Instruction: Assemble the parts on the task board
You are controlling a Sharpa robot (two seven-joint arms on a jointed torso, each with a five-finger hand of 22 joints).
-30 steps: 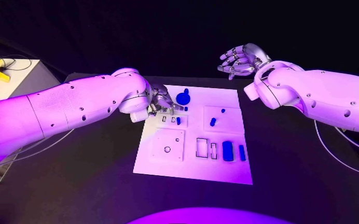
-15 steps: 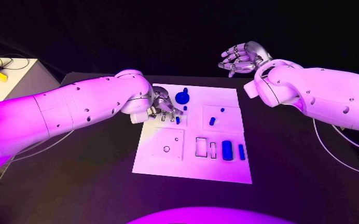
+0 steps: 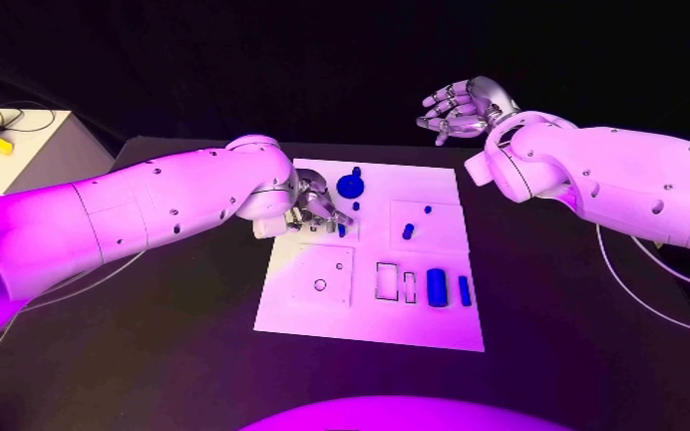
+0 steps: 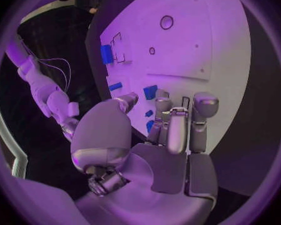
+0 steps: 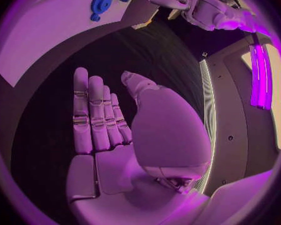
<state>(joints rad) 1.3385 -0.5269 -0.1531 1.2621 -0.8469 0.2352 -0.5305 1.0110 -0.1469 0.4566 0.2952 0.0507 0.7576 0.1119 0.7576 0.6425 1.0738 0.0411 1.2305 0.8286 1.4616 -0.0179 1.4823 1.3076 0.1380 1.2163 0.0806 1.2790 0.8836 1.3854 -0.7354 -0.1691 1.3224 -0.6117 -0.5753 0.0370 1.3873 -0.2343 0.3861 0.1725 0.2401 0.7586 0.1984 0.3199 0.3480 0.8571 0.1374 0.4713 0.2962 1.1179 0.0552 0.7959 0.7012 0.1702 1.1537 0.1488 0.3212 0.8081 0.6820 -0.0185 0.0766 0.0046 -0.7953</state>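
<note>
The white task board (image 3: 309,316) lies in the middle of the black table. On it I see a round blue disc (image 3: 351,187), small blue pegs (image 3: 407,232), and a blue block (image 3: 436,287) beside a narrow blue bar (image 3: 465,291). My left hand (image 3: 314,210) is down on the board's far left part, fingertips (image 4: 203,104) by the small slots. A small blue part (image 4: 150,126) lies between thumb and fingers, with no grip that I can make out. My right hand (image 3: 463,112) hangs raised beyond the board's far right corner, fingers loosely curled, palm (image 5: 109,135) bare. The right wrist view shows the disc (image 5: 102,2) too.
A pale side table (image 3: 43,152) with a yellow object (image 3: 7,147) stands at the far left, off the black table. Empty rectangular slots (image 3: 388,282) and a square plate with a hole (image 3: 321,285) mark the board's near half.
My left hand has stayed at the same slots, its arm settling slightly. The right hand has barely shifted in the air.
</note>
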